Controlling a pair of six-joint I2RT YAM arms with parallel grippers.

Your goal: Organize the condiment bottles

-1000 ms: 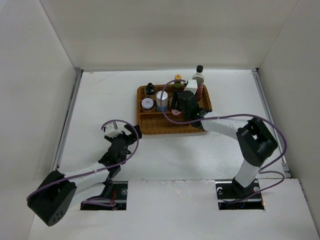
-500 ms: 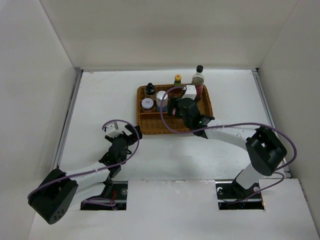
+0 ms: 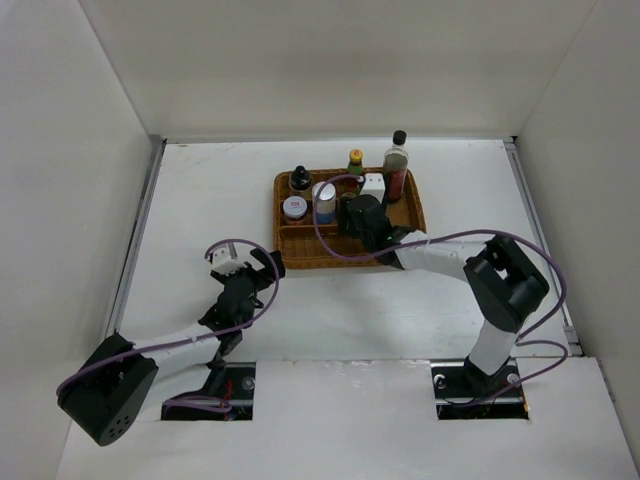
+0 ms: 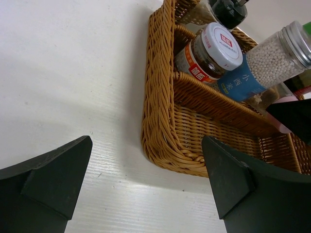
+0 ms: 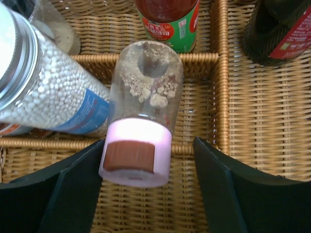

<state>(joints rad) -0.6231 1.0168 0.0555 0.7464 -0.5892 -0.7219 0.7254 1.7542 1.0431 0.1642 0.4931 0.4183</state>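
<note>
**Hidden parts.** From above, my right gripper (image 5: pixel 148 145) covers the pink-lidded shaker (image 5: pixel 141 131) completely, so only the right wrist view shows it clearly. That view cuts off the yellow-capped red-green bottle (image 5: pixel 167 19), at 12 o'clock of the shaker, and the tall dark-sauce bottle (image 5: pixel 277 31), at 2 o'clock. Both caps are out of frame. The squat black-capped bottle (image 3: pixel 299 178) is too small to read.

**Pose.** My right arm reaches from the table's 5 o'clock, elbow bent, with its claw over the middle of the wicker tray (image 4: pixel 160 97). Its fingers stand apart on either side of the shaker's lid. A gap shows on one side, and I cannot tell whether the other finger touches; the shaker is not clamped. My left gripper (image 4: pixel 146 143) hovers low over the table (image 4: pixel 73 63) at 7 o'clock of the tray, released wide and facing the tray's corner.

**Materials.** The tray is woven brown cane with dividers. The shaker has a clear body, coarse pale grains, a pink collar and a brown cap. It sits inside the tray at a divider, but I cannot tell which compartment holds its base. At its 9 o'clock the blue-white cylinder (image 4: pixel 262 65) holds white beads under a ribbed metal cap. The white-lidded jar (image 4: pixel 214 48) stands just beside the cylinder and holds dark contents.
</note>
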